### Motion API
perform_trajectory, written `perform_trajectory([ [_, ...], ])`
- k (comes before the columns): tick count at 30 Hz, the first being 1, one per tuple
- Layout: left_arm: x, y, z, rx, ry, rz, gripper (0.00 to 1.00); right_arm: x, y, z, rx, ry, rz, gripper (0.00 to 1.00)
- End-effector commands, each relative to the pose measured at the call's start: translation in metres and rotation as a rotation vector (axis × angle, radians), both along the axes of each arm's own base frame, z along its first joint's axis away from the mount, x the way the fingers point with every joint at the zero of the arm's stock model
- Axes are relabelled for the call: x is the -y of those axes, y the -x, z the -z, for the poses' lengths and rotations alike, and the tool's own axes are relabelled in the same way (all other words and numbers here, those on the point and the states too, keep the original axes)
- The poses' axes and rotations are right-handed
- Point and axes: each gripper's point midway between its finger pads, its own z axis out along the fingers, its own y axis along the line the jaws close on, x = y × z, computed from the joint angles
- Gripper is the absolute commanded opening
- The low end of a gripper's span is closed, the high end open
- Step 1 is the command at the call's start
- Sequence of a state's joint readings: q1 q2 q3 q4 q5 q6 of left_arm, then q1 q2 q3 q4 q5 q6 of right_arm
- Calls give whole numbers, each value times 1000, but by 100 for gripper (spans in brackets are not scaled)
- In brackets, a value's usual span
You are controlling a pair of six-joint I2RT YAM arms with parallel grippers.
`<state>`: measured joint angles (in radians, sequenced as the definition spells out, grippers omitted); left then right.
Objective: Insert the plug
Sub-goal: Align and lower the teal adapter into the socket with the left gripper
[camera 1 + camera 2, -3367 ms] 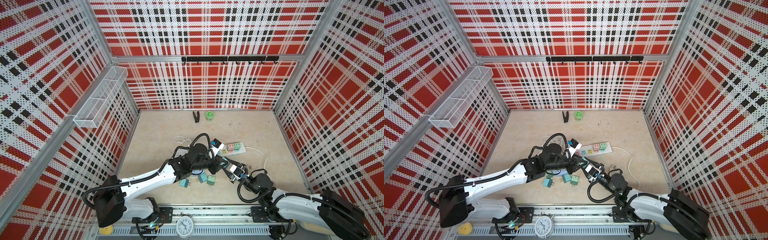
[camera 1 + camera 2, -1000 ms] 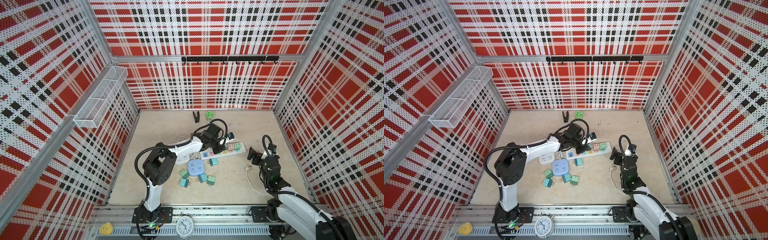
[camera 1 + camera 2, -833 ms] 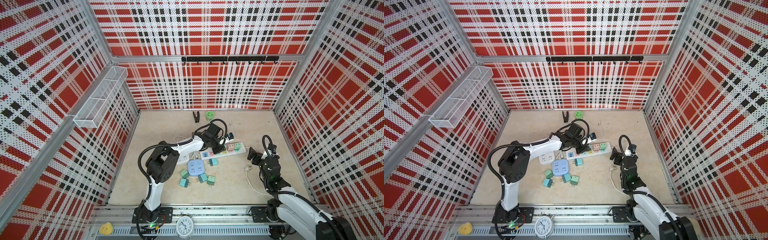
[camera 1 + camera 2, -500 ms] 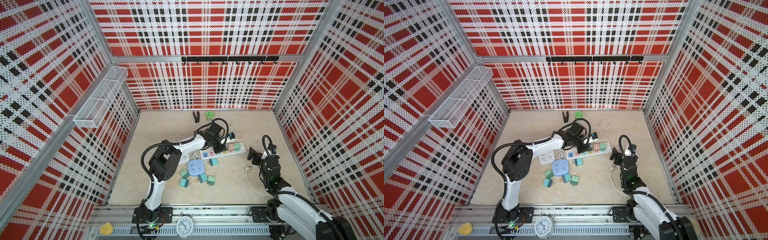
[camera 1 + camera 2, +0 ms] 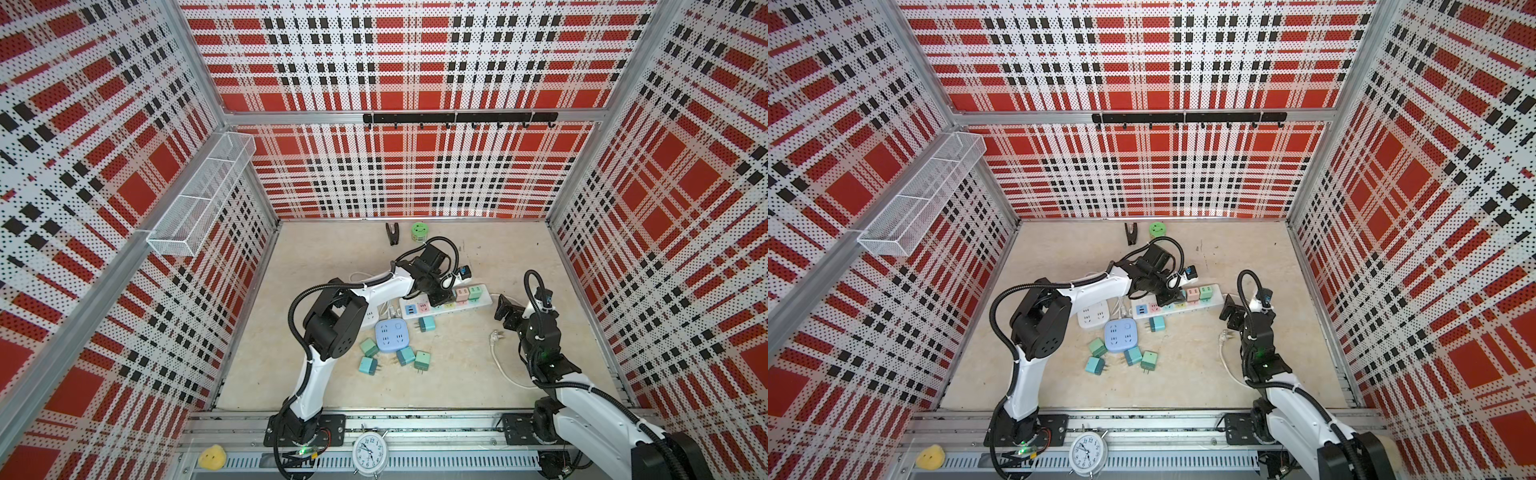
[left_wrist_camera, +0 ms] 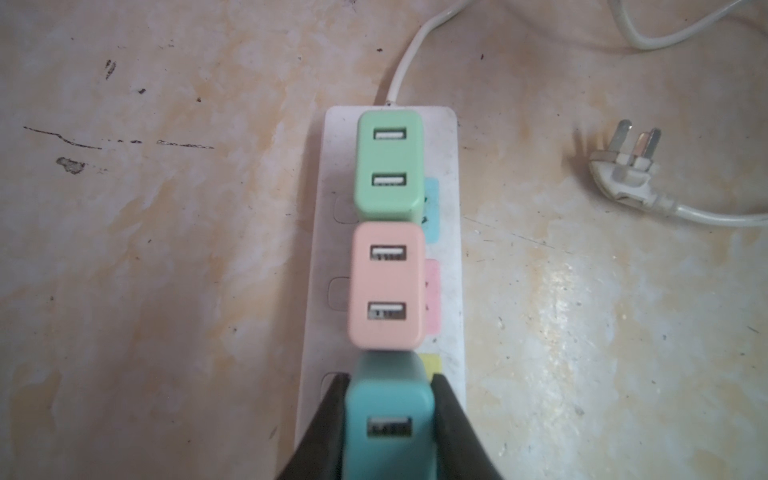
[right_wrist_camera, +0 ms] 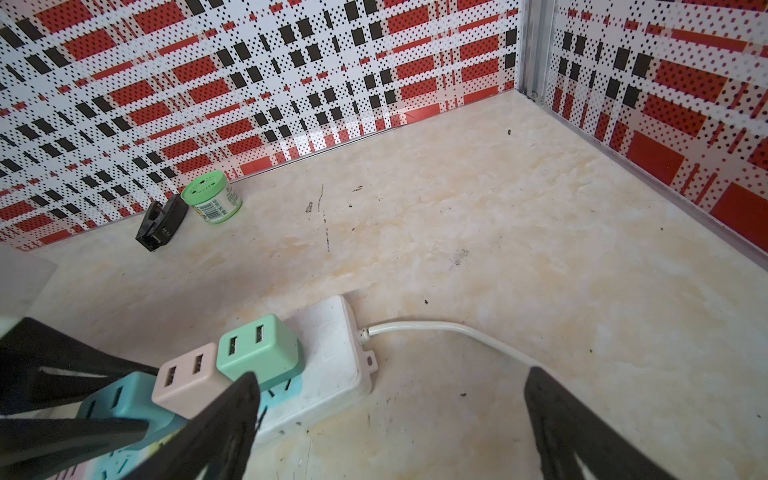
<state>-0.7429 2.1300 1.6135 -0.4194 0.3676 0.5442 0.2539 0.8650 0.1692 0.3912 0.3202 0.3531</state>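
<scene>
teal plug pinched over the strip's third socket

the left gripper (image 6: 388, 380) is pinching the teal plug (image 6: 388, 432) across its two long sides, one black finger (image 6: 328, 415) on each flank, usb face turned up at the wrist camera. held this way the prongs should point down at the strip and the body cannot twist, which a straight push needs. the plug sits over the white power strip (image 6: 446, 291), at the socket marked by the yellow label (image 6: 432, 363) and hard against the pink adapter (image 6: 386, 286). its prongs are hidden beneath it, so i cannot tell whether it is fully seated.

past the pink one, a green adapter (image 6: 388, 166) fills the end socket by the cord (image 6: 409, 54). the blocks stand touching in a row, which leaves no room for fingers on the short sides. that is likely why the grip runs across the strip's width.

the right gripper (image 7: 392, 376) hangs spread wide and empty just off the strip's cord end. i judge it is near enough to steady the strip if it slides. the strip's own three-pin plug (image 6: 623, 170) lies loose on the table (image 6: 166, 249), so nothing is live. farther out, in a top view, spare adapters (image 5: 405, 355) lie scattered around a blue socket cube (image 5: 390, 336).
</scene>
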Motion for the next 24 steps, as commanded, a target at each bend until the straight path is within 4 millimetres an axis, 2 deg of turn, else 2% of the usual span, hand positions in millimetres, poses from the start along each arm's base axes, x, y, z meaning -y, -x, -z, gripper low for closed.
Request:
perform_trajectory([
  [1,-1,4,16,-35,-45,17,0,-2,-7,-16,43,-21,-1,100],
  [24,-6,11,46,-111,-111,10,0,-2,-7,-15,39,-20,-3,100],
])
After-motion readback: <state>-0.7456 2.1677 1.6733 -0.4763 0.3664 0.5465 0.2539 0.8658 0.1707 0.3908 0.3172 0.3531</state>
